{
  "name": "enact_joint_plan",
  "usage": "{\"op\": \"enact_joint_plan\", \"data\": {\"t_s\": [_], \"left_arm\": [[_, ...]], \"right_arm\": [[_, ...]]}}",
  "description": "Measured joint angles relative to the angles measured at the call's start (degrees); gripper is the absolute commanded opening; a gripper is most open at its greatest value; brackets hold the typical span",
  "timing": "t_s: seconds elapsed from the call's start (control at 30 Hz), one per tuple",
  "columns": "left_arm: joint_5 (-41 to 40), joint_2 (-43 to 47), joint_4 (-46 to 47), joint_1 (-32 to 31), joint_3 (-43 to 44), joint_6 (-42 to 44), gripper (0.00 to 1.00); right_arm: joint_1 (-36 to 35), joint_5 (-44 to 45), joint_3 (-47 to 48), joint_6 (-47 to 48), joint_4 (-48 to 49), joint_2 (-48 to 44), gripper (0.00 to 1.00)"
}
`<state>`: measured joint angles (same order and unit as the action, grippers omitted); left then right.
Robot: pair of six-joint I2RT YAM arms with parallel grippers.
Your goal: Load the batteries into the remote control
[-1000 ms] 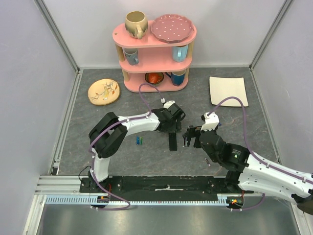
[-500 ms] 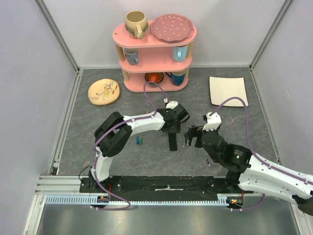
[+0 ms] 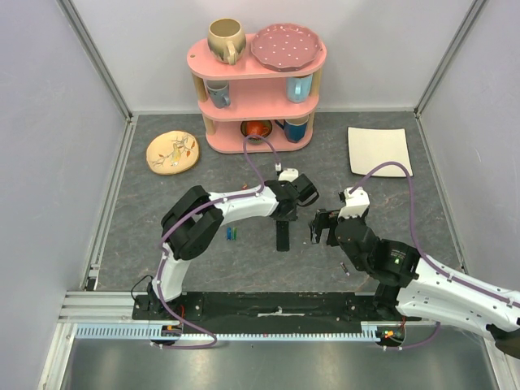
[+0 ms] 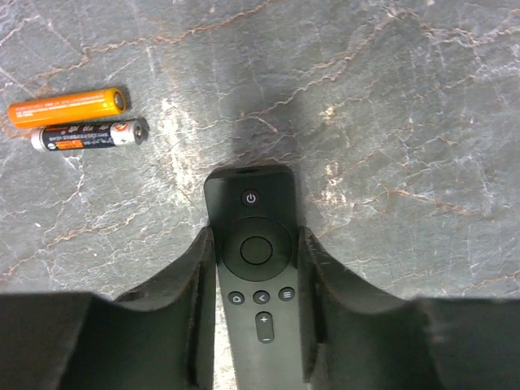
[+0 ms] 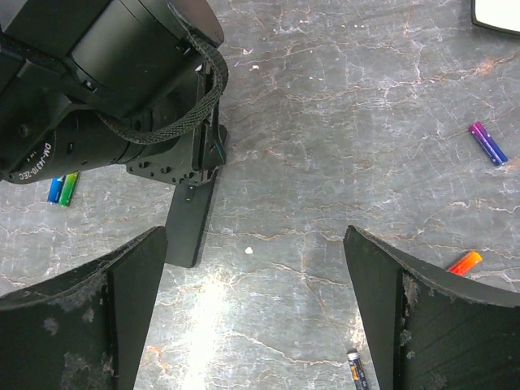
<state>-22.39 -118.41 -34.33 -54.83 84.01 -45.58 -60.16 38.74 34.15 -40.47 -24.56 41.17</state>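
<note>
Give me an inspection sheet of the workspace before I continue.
Surface: grey mat, no spills seen.
Job's things: remote on the mat, buttons up; orange battery, black battery, blue-green pair, purple battery, orange-red battery, all loose.
Clutter: shelf with cups, floral plate, white plate, all far back.
Grippers: left closed on the remote's sides; right open, empty.
Cables: purple cable arching over each arm, nothing snagged.
Surroundings: plain walls; nothing else seen.
</note>
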Motion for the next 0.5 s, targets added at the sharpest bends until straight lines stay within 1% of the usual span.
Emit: {"op": "enact_joint_plan", "data": {"t_s": [0.13, 0.17, 0.2, 0.3, 0.37, 0.43, 0.5], "left_arm": [[0.04, 0.07, 0.31, -0.15, -0.02, -0.15, 0.10], [0.00, 0.09, 0.39, -0.17, -0.13, -0.15, 0.03], [0.02, 0.42, 0.83, -0.15, -0.57, -0.17, 0.02], [0.35, 2.47, 3.34, -0.15, -3.76, -0.17, 0.02], [1.27, 5.29, 5.60, -0.15, -7.50, -0.15, 0.02], [2.38, 9.81, 7.72, -0.13, -13.20, -0.04, 0.02], [3.89, 16.15, 10.01, 0.24, -19.30, 0.20, 0.02]], "right_arm": [[0.00, 0.09, 0.02, -0.02, -0.13, 0.00, 0.98], [0.00, 0.09, 0.04, -0.02, -0.20, 0.00, 0.98], [0.00, 0.09, 0.11, 0.00, -0.35, 0.00, 0.98], [0.00, 0.13, 0.87, 0.00, -1.01, -0.02, 0.98], [0.00, 0.37, 1.90, 0.02, -1.42, -0.09, 0.98], [0.00, 0.74, 3.19, 0.02, -1.70, -0.20, 0.98], [0.00, 0.70, 4.66, 0.04, -1.66, -0.07, 0.98]]}}
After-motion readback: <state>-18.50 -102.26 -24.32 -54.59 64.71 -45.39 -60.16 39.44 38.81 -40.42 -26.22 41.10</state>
